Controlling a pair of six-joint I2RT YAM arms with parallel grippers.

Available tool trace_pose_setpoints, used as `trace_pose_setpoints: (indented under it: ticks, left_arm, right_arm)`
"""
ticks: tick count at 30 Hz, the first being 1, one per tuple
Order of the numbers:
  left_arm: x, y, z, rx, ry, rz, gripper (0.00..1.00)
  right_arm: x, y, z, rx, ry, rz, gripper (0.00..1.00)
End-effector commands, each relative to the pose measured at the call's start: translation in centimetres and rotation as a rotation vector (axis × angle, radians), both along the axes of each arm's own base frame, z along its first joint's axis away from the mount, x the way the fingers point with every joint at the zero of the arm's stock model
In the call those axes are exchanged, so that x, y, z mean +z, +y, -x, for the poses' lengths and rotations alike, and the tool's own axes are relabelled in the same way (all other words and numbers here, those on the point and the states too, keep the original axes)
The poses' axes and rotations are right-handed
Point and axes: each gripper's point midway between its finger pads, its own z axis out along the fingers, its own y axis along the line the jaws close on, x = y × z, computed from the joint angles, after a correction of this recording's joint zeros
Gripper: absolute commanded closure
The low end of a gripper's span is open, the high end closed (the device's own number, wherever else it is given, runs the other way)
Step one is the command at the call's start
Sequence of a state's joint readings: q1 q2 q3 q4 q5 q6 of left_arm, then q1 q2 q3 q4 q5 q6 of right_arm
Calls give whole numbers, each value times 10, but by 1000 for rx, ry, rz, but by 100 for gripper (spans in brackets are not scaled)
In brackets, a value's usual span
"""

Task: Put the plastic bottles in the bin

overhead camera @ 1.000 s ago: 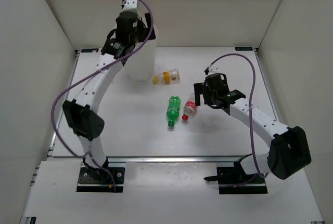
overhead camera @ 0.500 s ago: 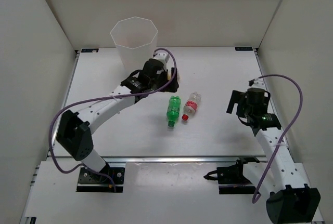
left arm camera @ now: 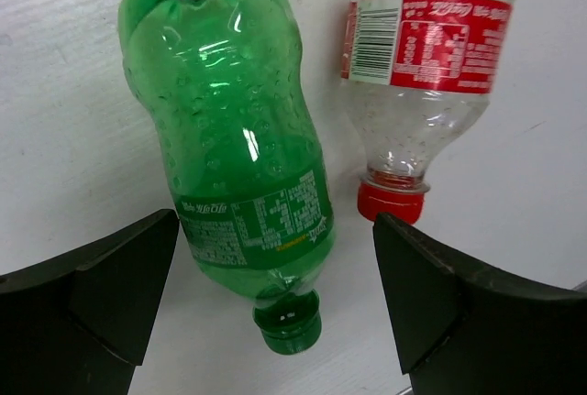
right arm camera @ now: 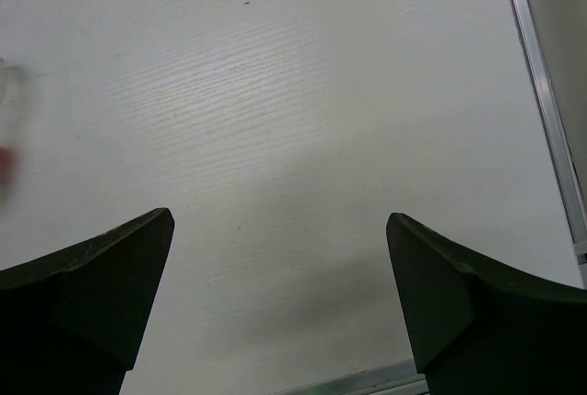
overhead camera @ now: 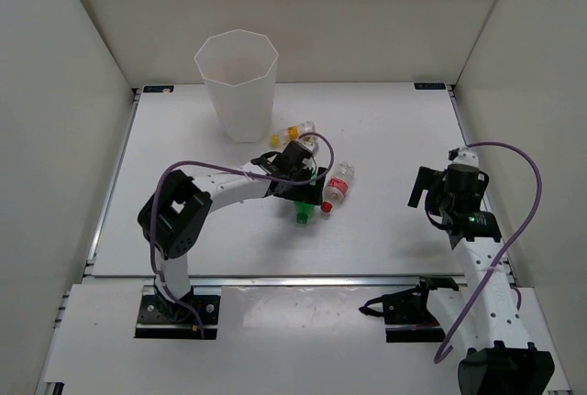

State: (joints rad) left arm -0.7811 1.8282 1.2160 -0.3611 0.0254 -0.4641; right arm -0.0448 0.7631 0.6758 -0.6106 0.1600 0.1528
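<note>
The bin [overhead camera: 237, 83] stands upright at the back left of the table. A green bottle [overhead camera: 301, 210] lies mid-table, mostly hidden under my left gripper [overhead camera: 303, 189]. In the left wrist view the green bottle [left arm camera: 234, 157] lies between my open fingers [left arm camera: 101, 294], cap toward the camera, and my left gripper [left arm camera: 275, 312] holds nothing. A clear bottle with a red label and red cap [overhead camera: 337, 186] lies just right of it [left arm camera: 422, 56]. A clear bottle with a yellow-orange label [overhead camera: 295, 132] lies near the bin. My right gripper [overhead camera: 429, 195] is open and empty over bare table [right arm camera: 280, 294].
White walls enclose the table on the left, back and right. A metal rail [right arm camera: 541, 93] runs along the table's right edge, near my right gripper. No other bottles are in view.
My left arm came down from above the bin, past the yellow-orange bottle, to the green bottle. My right arm drew back from the red-labelled bottle to the right side.
</note>
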Motion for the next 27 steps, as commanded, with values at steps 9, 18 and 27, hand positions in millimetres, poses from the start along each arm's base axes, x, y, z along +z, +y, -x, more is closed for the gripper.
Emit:
trace_pose_setpoints:
  ticks: [9, 18, 27]
  left_arm:
    - [-9, 13, -43, 108, -102, -88, 35]
    - [187, 33, -87, 163, -511, 54, 58]
    - [358, 97, -165, 318, -856, 200, 44]
  right_arm:
    - [8, 5, -20, 29, -51, 17, 0]
    - [21, -7, -44, 4, -122, -1, 1]
    - [13, -33, -54, -52, -18, 171, 1]
